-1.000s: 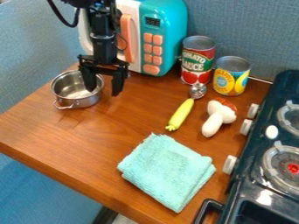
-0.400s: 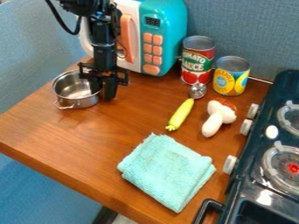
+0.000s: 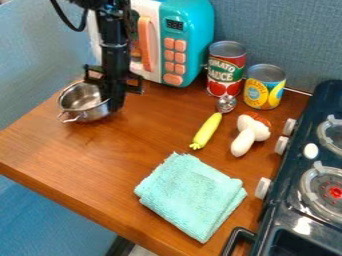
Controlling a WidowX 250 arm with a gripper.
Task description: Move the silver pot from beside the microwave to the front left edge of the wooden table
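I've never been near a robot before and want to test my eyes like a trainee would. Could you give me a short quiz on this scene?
1. Which thing is the black hand touching?
a) a tin can
b) the metal pot
c) the folded cloth

2. True or false: the toy mushroom lies between the yellow-handled scoop and the toy stove.

3. Fill in the missing word: two ____ stand beside the toy microwave.

Key: 1. b; 2. true; 3. cans
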